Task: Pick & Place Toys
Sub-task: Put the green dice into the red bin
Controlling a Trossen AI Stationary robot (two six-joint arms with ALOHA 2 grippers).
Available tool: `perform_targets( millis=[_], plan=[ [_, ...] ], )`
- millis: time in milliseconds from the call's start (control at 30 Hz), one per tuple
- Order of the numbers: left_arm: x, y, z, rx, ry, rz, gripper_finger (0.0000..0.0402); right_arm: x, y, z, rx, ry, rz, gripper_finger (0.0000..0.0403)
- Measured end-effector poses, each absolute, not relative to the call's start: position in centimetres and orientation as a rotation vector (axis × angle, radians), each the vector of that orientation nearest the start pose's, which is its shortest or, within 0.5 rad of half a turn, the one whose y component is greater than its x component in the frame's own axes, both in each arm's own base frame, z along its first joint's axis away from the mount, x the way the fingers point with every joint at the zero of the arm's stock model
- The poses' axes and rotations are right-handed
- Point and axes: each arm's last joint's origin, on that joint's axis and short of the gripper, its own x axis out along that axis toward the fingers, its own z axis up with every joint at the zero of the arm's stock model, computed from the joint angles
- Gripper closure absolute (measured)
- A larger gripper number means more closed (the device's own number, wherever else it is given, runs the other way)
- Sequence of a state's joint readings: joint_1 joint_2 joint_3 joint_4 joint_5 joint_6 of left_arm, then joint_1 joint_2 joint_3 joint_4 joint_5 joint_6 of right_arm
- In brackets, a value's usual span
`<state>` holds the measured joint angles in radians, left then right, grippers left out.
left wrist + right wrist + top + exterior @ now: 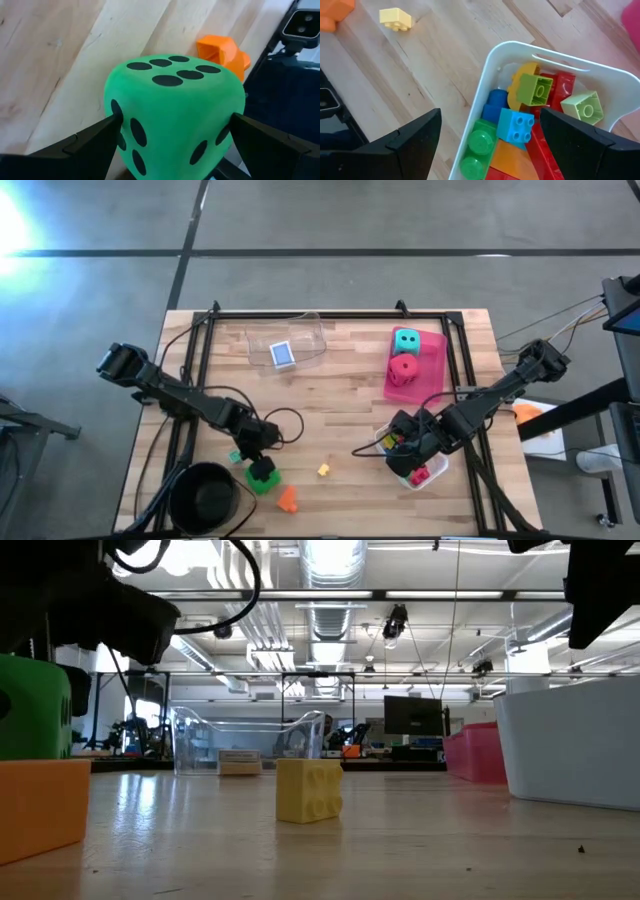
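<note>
A green foam die with black dots sits between the fingers of my left gripper, near the table's front left. An orange brick, a yellow brick and a teal brick lie on the wood close by. My right gripper is open and empty, above the left rim of a white tray holding several coloured bricks. A teal die and a red die lie in a pink tray. A blue card box lies in a clear tray. My left gripper is open at the green die, with two opposite side faces between its two fingers, one finger on each side. The fingers come down on it from above at a slant. I cannot tell whether the die's underside rests on the table.
A black bowl stands at the front left corner, next to my left gripper. The orange brick lies just to the right of the die. A black frame runs along the table's left, far and right sides. Bare wood lies in the table's middle.
</note>
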<state>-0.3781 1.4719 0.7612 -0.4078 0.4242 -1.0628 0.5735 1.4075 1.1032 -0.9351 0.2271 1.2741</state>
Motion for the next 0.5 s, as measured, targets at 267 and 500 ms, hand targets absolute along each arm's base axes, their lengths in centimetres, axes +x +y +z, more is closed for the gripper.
perform_targets(
  millis=[267,500],
  plan=[
    [23.1,-10.6,15.4,-0.992,1.417,-0.054,0.0052,22.4,13.7,26.3,0.648,1.096,-0.430,0.0071],
    [22.5,-10.4,14.3,-1.085,1.441,-0.034,0.0185,22.4,13.7,26.3,0.655,1.095,-0.435,0.0071]
  ],
)
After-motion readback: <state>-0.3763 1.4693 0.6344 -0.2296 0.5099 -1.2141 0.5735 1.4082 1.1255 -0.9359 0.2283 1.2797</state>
